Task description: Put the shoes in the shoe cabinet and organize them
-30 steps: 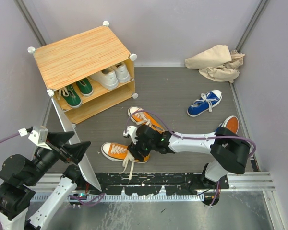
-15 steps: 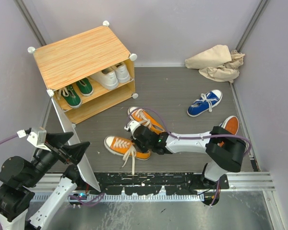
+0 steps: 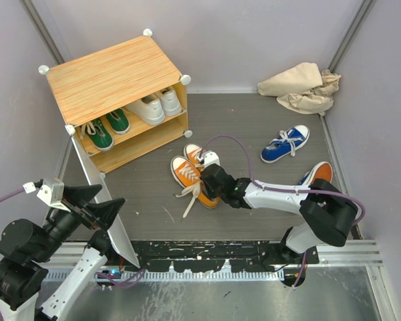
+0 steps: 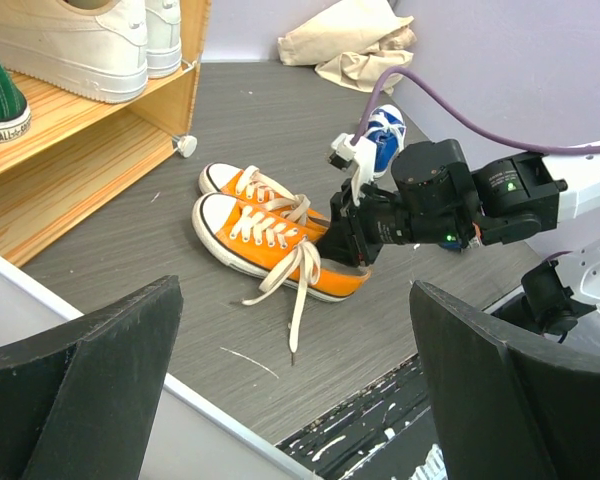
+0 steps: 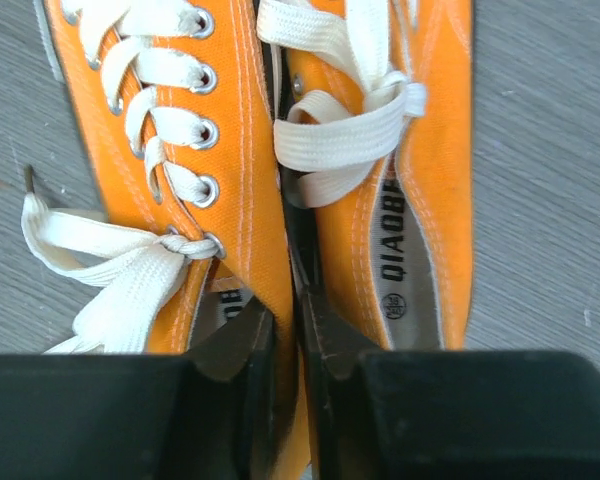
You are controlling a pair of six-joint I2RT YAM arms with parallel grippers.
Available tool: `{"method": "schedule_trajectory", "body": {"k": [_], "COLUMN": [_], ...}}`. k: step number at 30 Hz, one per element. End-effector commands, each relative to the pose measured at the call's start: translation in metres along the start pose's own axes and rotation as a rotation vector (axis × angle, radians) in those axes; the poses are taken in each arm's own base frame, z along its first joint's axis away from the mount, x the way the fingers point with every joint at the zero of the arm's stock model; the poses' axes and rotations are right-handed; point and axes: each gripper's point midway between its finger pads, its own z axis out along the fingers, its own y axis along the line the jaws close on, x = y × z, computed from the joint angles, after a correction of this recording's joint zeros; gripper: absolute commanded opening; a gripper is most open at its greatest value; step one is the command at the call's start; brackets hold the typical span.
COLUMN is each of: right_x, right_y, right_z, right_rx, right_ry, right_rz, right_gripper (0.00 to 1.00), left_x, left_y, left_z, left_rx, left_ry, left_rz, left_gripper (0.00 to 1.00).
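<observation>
Step in hand: getting the orange pair (image 3: 189, 175) into the cabinet (image 3: 110, 77). Right pincer (image 5: 285, 330) was clenched on one shoe's inner wall at the heel, one finger in that shoe, the other in the gap between the shoes. The pair sat on the table (image 3: 254, 120) just in front of the cabinet, toes toward it. Green shoes (image 3: 107, 128) and white shoes (image 3: 154, 105) were on the upper shelf. Left pincer (image 3: 99, 202) was spread wide, holding nothing, beside the door (image 3: 123, 241). Next, prob.: lift w/o losing the pinch and slide onto the lower shelf (image 3: 137, 146) — trailing laces (image 3: 189, 200) could snag.

Pair of orange sneakers (image 3: 189, 170): heels hidden under right gripper (image 3: 207, 184). Third orange sneaker (image 3: 323, 172): partly hidden behind right arm (image 3: 281, 195).
</observation>
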Motion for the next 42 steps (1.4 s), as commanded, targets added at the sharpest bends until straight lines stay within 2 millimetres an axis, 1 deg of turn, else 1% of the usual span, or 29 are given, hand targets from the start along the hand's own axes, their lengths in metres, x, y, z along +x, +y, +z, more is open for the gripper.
{"method": "schedule_trajectory", "body": {"k": [1,3,4,5,7,9,13,14,16,19,20,22,26,29,33,37,42], "right_x": [-0.045,-0.044,-0.044,-0.045,-0.047,-0.051,-0.066,-0.070,-0.072,-0.073,-0.072,-0.070,-0.061,-0.056,-0.048,-0.040,-0.030], "right_y": [0.021,0.023,0.024,0.026,0.030,0.032,0.030,0.029,0.025,0.015,0.011,0.004,0.007,0.006,0.014,0.019,0.009], "right_z": [0.006,0.007,0.006,0.005,0.003,-0.002,-0.020,-0.024,-0.030,-0.033,-0.032,-0.029,-0.021,-0.016,-0.011,-0.009,-0.003], "right_rx": [-0.060,-0.073,-0.079,-0.089,-0.112,-0.122,-0.123,-0.122,-0.110,-0.059,-0.042,-0.034,-0.097,-0.093,-0.159,-0.197,-0.145], "right_ry": [-0.122,-0.113,-0.112,-0.113,-0.112,-0.114,-0.143,-0.150,-0.144,-0.126,-0.121,-0.109,-0.068,-0.052,-0.020,0.006,0.024], "right_rz": [0.069,0.059,0.054,0.048,0.035,0.025,0.007,0.003,-0.019,-0.062,-0.072,-0.076,-0.057,-0.054,-0.047,-0.039,-0.037], "right_gripper": [0.27,0.48,0.57,0.61,0.67,0.69,0.74,0.77,0.86,0.98,1.00,1.00,1.00,1.00,0.99,0.96,0.94], "left_x": [0.039,0.039,0.039,0.039,0.039,0.039,0.040,0.040,0.040,0.040,0.040,0.041,0.042,0.042,0.044,0.047,0.047], "left_y": [0.009,0.010,0.010,0.010,0.010,0.010,0.009,0.009,0.009,0.009,0.009,0.009,0.009,0.010,0.010,0.011,0.011], "left_z": [-0.008,-0.010,-0.011,-0.011,-0.011,-0.010,-0.008,-0.008,-0.008,-0.008,-0.009,-0.009,-0.009,-0.009,-0.009,-0.008,-0.008], "left_rx": [-0.042,-0.044,-0.044,-0.047,-0.046,-0.043,-0.039,-0.039,-0.039,-0.037,-0.039,-0.037,-0.039,-0.040,-0.042,-0.044,-0.045], "left_ry": [0.147,0.143,0.142,0.141,0.138,0.141,0.151,0.150,0.149,0.146,0.146,0.147,0.147,0.147,0.151,0.157,0.155], "left_rz": [-0.051,-0.050,-0.051,-0.051,-0.052,-0.052,-0.052,-0.051,-0.052,-0.051,-0.052,-0.056,-0.061,-0.062,-0.064,-0.069,-0.070], "left_gripper": [0.98,0.98,0.98,0.98,0.98,0.98,0.98,0.98,0.98,0.98,0.98,0.98,0.98,0.98,0.98,0.98,0.98]}}
